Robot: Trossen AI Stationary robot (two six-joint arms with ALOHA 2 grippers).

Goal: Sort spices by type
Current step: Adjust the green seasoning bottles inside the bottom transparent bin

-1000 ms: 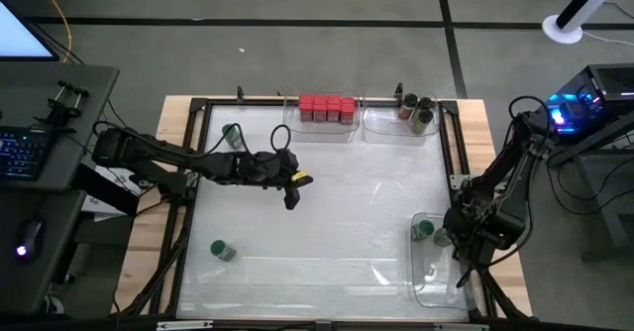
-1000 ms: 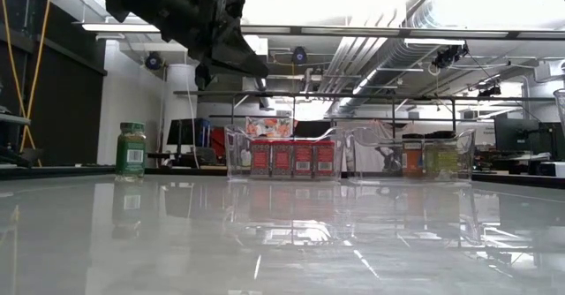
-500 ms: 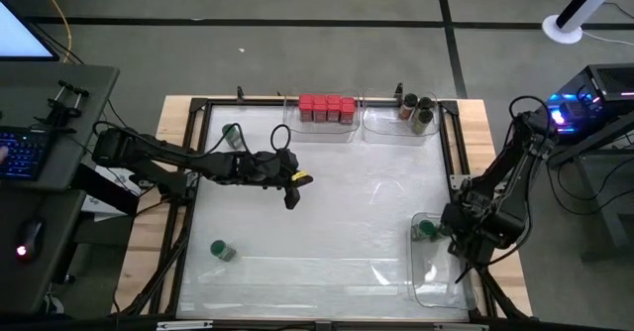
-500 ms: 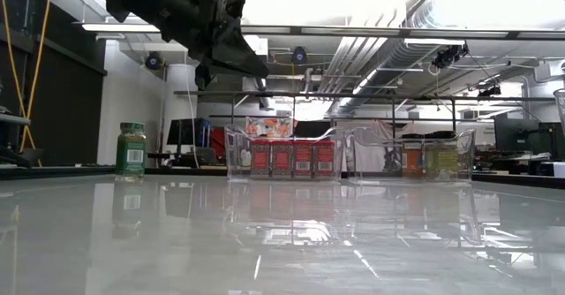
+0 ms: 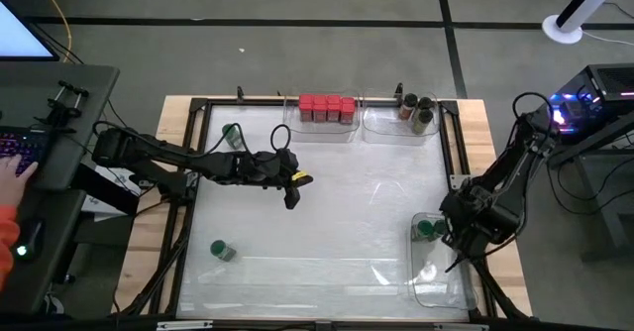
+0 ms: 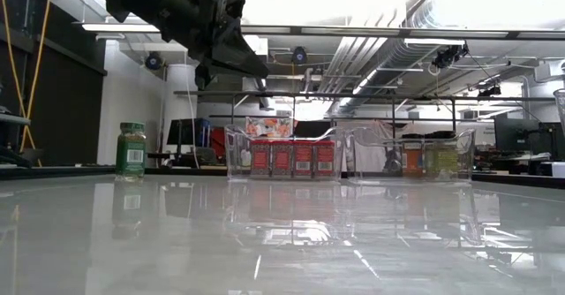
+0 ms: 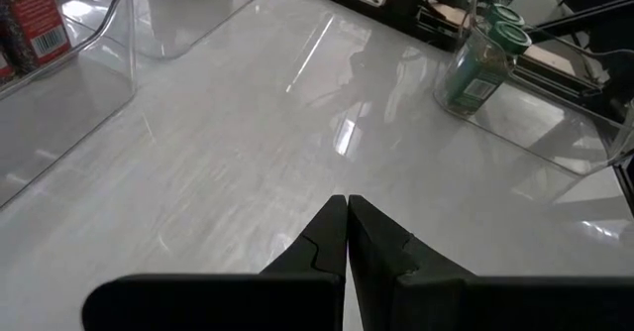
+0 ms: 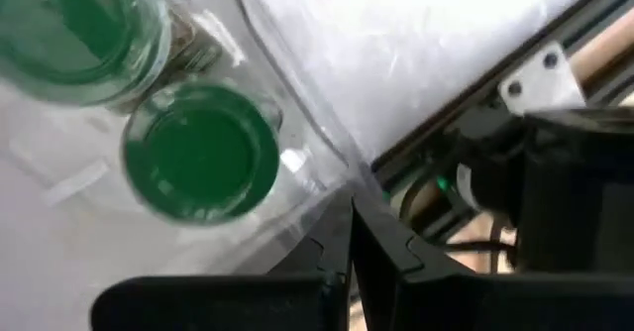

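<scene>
High view: the spice jars are sitting in several groups across the glossy white table [image 5: 327, 212]. Four red-capped jars [image 5: 327, 106] are standing in a row inside a clear bin [image 5: 293, 128] at the upper centre of the frame. Just to their right, three dark-capped jars [image 5: 417, 108] are standing in a second clear bin [image 5: 381, 125]. One green-capped jar [image 5: 231, 133] is standing alone at the upper left of the table, and another green-capped jar [image 5: 222, 250] is resting at the lower left. At the lower right, more green-capped jars [image 5: 427, 229] are sitting in the upper end of a third clear bin [image 5: 432, 286], close by the right gripper [image 5: 454, 234]; the right wrist view is showing two round green caps [image 8: 201, 153] just beyond that gripper's dark fingers [image 8: 381, 247], which are pressed together with nothing between them.

The left gripper [image 5: 291, 199] is hanging above the bare middle-left of the table, well apart from every jar, its arm reaching in from the left edge. Its fingers [image 7: 381, 242] are also pressed together and holding nothing, as the left wrist view is showing. In the low view, the left arm [image 6: 190, 21] is crossing the upper left of the frame, above the lone green-capped jar.

At the far left edge of the high view, a person's hand [image 5: 14, 167] is resting on a keyboard [image 5: 25, 153].
</scene>
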